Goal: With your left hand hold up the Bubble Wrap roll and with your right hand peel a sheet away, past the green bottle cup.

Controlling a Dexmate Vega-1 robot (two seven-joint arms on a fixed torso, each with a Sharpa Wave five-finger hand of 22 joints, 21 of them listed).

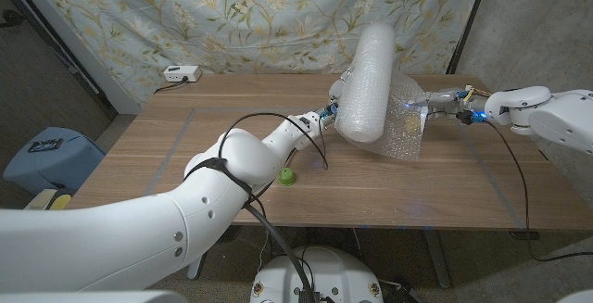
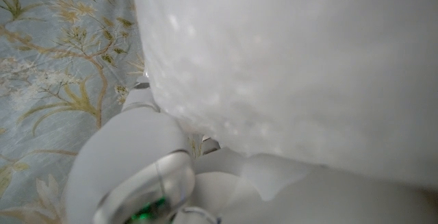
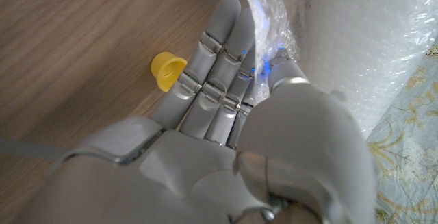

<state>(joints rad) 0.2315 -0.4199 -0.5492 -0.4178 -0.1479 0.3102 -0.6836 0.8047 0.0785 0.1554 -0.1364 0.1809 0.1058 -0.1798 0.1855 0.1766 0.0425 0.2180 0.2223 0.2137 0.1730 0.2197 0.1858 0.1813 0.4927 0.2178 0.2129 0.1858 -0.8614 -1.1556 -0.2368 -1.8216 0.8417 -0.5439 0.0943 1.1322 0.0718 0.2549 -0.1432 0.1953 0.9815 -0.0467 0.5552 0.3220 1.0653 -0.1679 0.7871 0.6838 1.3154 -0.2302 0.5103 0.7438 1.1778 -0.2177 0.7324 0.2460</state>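
Note:
The Bubble Wrap roll [image 1: 368,79] stands tilted above the table's far middle, held up by my left hand [image 1: 331,110], which grips its lower part. Up close, the roll [image 2: 294,66] looms right over my left hand [image 2: 147,159]. A loose sheet [image 1: 405,118] hangs from the roll toward my right hand [image 1: 445,107], which pinches its edge. In the right wrist view the sheet [image 3: 267,15] runs between thumb and fingers of my right hand [image 3: 233,94]. The green bottle cup [image 1: 288,177] sits on the table nearer me, left of the roll; a small cap [image 3: 167,70] looks yellow beyond my right fingers.
A white box [image 1: 182,74] with a cable sits at the table's far left corner. A black cable [image 1: 278,122] loops over my left forearm. A floral curtain [image 1: 259,16] hangs behind the table. A blue object [image 1: 46,150] is on the floor at left.

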